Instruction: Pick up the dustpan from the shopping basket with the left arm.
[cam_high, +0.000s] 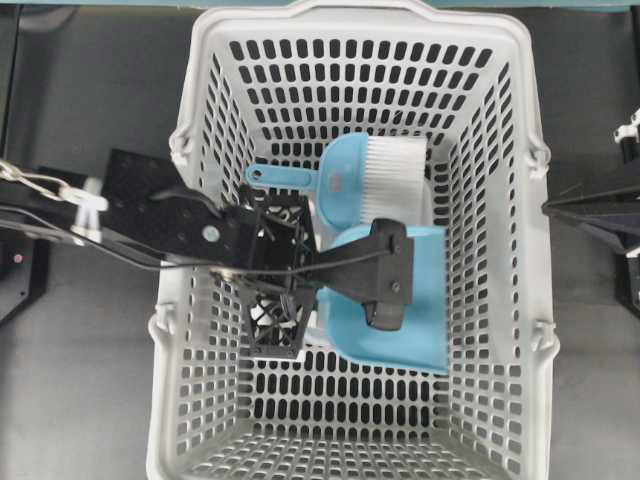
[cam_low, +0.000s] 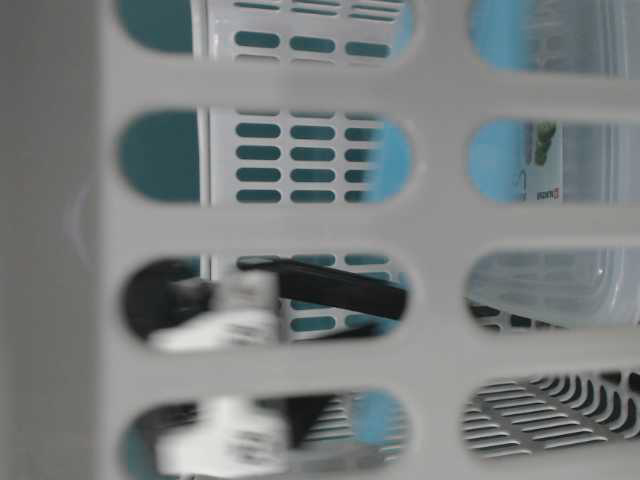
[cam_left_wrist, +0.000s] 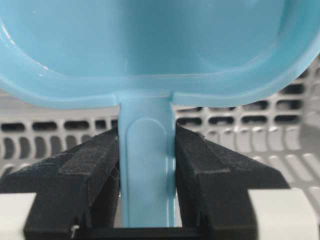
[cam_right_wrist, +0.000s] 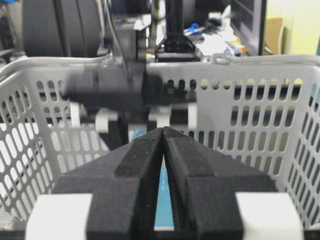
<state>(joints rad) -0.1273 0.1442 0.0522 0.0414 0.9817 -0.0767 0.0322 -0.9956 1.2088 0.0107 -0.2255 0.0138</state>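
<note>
The left arm (cam_high: 150, 225) is being seen reaching in from nine o'clock of the overhead view, over the rim of the shopping basket (cam_high: 200, 110), which is standing on the dark worktop (cam_high: 90, 400). Its left hand (cam_left_wrist: 147, 165) is being held closed on the dustpan (cam_high: 420, 310): in the left wrist view the thin handle is being clamped between the two black fingers (cam_left_wrist: 85, 170), both pads touching it, and the light blue scoop is filling the top of that view with the slotted basket wall behind it. In the overhead view the dustpan is lying inside the basket, a little toward three o'clock from the centre, partly covered by the black wrist. Whether it is being lifted clear of the basket floor cannot be told.

Just beyond the dustpan, toward twelve o'clock, a blue hand brush (cam_high: 350, 180) with white bristles is lying, its handle pointing toward nine o'clock.

At the three o'clock edge of the overhead view, outside the basket, the right arm (cam_high: 600, 210) is being kept. The right hand (cam_right_wrist: 164, 135) is being shown closed in its wrist view, fingertips meeting with nothing between them, facing into the basket.
</note>
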